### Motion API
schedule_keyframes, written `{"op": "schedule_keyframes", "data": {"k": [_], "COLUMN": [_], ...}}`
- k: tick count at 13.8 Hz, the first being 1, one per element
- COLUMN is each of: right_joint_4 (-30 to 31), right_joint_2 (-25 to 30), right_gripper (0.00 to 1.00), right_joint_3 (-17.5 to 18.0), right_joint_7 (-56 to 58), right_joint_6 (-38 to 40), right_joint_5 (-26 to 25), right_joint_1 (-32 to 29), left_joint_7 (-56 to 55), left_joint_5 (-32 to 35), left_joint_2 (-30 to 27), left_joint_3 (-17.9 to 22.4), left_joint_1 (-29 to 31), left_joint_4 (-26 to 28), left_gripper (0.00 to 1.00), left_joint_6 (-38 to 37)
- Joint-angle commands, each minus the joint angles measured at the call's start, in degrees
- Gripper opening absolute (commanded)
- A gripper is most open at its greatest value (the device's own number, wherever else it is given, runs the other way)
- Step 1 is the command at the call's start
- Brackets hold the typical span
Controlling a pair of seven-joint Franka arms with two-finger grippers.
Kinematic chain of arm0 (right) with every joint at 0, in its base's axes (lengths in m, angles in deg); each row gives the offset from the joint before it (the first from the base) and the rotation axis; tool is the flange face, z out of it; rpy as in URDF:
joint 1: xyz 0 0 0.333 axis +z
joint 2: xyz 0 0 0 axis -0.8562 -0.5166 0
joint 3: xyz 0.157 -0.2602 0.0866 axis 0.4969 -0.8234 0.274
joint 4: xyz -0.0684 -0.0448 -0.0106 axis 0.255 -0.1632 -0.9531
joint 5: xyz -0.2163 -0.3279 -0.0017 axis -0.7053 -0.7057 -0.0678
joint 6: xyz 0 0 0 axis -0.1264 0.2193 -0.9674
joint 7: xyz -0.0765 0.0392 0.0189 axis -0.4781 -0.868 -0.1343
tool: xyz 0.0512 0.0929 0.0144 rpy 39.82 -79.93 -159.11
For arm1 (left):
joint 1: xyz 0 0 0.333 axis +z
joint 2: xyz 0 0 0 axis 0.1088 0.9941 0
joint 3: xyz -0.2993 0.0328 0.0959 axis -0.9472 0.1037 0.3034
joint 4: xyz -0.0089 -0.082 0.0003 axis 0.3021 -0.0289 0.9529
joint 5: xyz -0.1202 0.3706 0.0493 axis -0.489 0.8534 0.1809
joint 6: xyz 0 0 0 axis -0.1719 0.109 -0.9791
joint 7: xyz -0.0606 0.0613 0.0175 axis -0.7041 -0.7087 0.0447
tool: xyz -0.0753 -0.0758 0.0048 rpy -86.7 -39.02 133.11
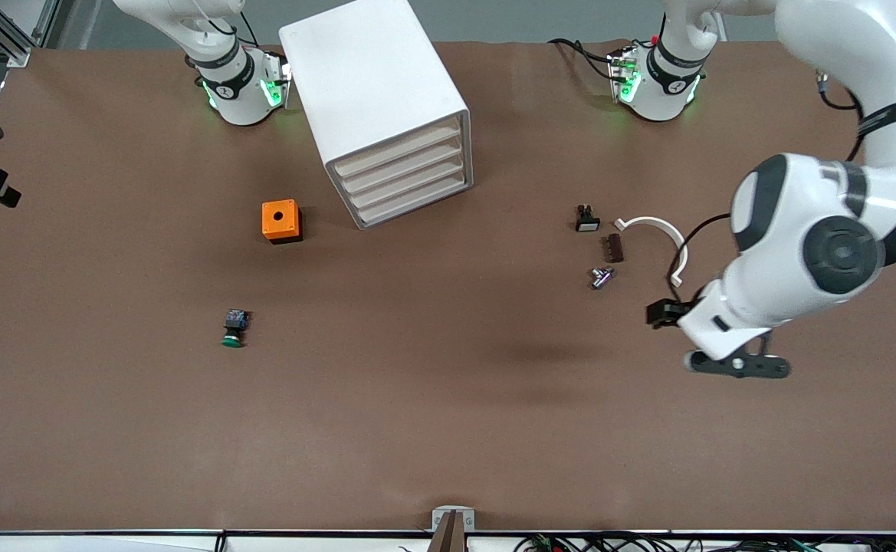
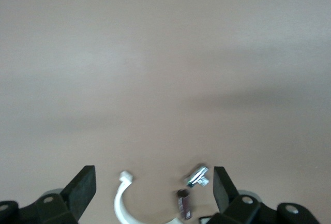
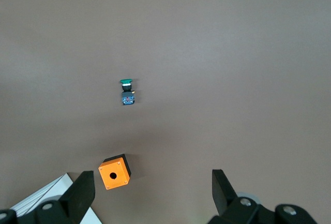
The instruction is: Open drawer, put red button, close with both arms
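Note:
The red button is not in view in any frame. The white drawer cabinet (image 1: 383, 100) stands between the arms' bases with all its drawers shut; one corner shows in the right wrist view (image 3: 45, 195). My left gripper (image 1: 661, 314) hangs open and empty in the air beside a white curved clip (image 1: 656, 228). In the left wrist view the gripper (image 2: 153, 182) frames the clip (image 2: 121, 203). My right gripper (image 3: 151, 182) is open and empty, high over the table near the cabinet, and is partly in the front view, at the left edge.
An orange box with a hole (image 1: 281, 221) (image 3: 115, 172) sits beside the cabinet. A green-capped button (image 1: 234, 328) (image 3: 126, 90) lies nearer the camera. By the clip lie a black part with a white cap (image 1: 586, 218), a brown part (image 1: 613, 248) (image 2: 184, 206) and a silver part (image 1: 602, 277) (image 2: 198, 176).

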State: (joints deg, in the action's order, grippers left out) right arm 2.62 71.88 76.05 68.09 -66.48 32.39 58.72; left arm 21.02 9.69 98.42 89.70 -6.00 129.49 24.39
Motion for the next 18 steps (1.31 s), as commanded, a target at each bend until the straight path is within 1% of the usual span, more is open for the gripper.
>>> {"op": "schedule_keyframes", "data": {"k": [1, 2, 4, 6, 8, 10, 13, 15, 18], "right_joint_4": [-0.7, -0.7, -0.6, -0.6, -0.7, -0.6, -0.7, -0.6, -0.7], "right_joint_2": [0.0, 0.1, 0.0, 0.0, 0.0, 0.1, 0.0, 0.0, 0.1], "right_gripper": [1.0, 1.0, 1.0, 1.0, 1.0, 1.0, 1.0, 1.0, 1.0], "right_joint_3": [0.6, 0.6, 0.6, 0.6, 0.6, 0.6, 0.6, 0.6, 0.6], "right_joint_7": [0.4, 0.4, 0.4, 0.4, 0.4, 0.4, 0.4, 0.4, 0.4], "right_joint_6": [0.1, 0.1, 0.1, 0.1, 0.1, 0.1, 0.1, 0.1, 0.1], "right_joint_5": [-0.1, -0.1, -0.2, -0.1, -0.2, -0.2, -0.2, -0.2, -0.2], "right_joint_1": [-0.9, -0.9, -0.9, -0.9, -0.9, -0.9, -0.9, -0.9, -0.9], "left_joint_7": [1.4, 1.4, 1.4, 1.6, 1.7, 1.9, 0.7, 0.5, -1.1], "left_joint_5": [-1.1, -1.1, -1.2, -1.1, -0.7, -1.1, -1.2, -1.2, -0.8], "left_joint_2": [-4.2, -5.9, -8.5, -12.3, -16.8, -19.4, -24.2, -26.4, -31.5], "left_joint_3": [3.2, 3.9, 3.8, 3.7, 3.7, 3.4, 2.3, 1.1, 0.8], "left_joint_1": [-0.8, -0.4, 2.0, 4.8, 5.2, 5.5, 6.0, 7.8, 7.5], "left_joint_4": [0.8, 0.8, 0.7, 0.8, 1.4, 1.7, 5.4, 7.0, 10.4], "left_gripper": [1.0, 1.0, 1.0, 1.0, 1.0, 1.0, 1.0, 1.0, 1.0], "left_joint_6": [-5.0, -6.6, -10.1, -13.2, -15.3, -19.0, -19.3, -19.2, -18.6]}}
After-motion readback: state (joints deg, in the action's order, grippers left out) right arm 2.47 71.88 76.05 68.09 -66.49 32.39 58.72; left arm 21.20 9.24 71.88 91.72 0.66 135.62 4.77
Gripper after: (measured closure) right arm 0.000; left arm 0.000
